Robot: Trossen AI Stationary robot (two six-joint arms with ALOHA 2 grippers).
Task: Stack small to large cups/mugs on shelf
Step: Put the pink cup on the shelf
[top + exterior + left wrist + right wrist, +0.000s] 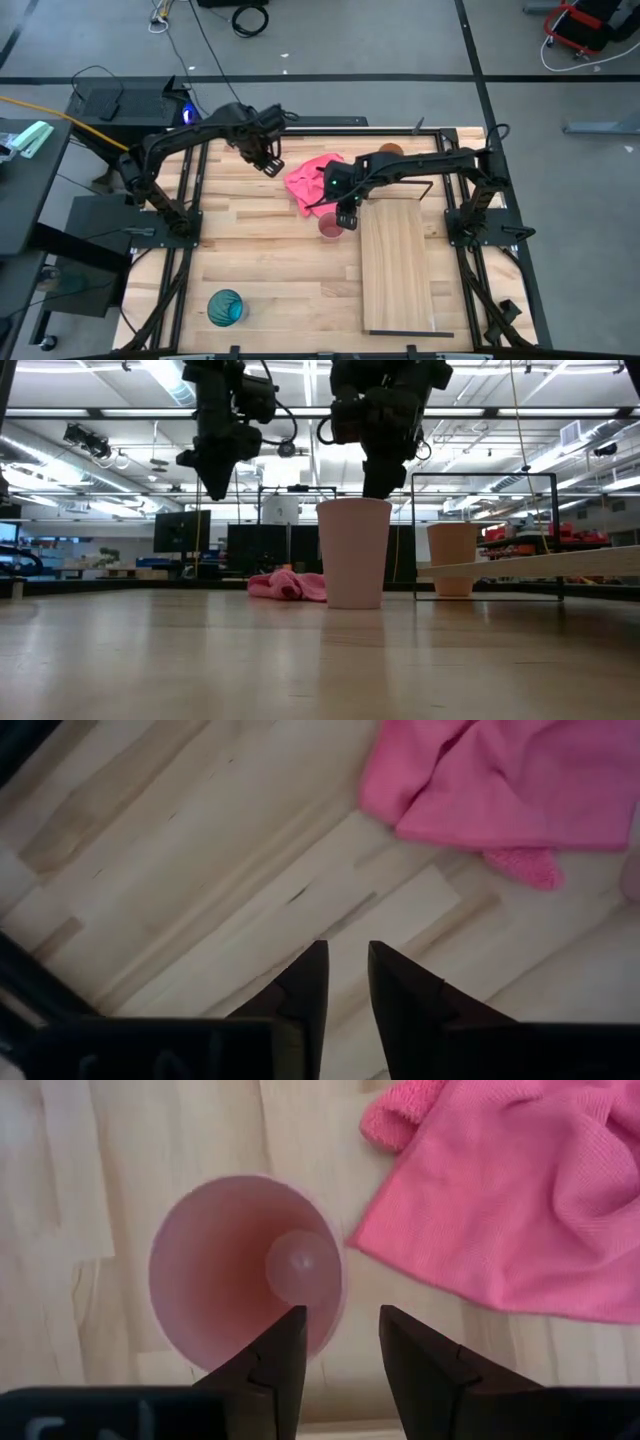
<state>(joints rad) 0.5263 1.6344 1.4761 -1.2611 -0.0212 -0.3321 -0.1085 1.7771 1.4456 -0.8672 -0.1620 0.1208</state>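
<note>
Pink plastic is what you are going for first: the small pink cup (330,227) is standing upright on the table, just beside the shelf (398,265) and close to the pink cloth (312,180). Your right gripper (346,220) is hanging directly above the cup with its fingers apart and holding nothing, one finger lining up inside the rim and the other outside it. You are in the step of taking hold of this cup. Next, I judge, you need to be lowering straight down so the wall slips between the fingers, then pinching gently, since thin plastic will likely flex. The orange-brown cup (391,150) is sitting beyond the shelf's far end; the teal cup (225,306) is well apart from the shelf. Your left gripper (270,163) is waiting on the far side of the cloth from the shelf, fingers narrowly parted, empty.
</note>
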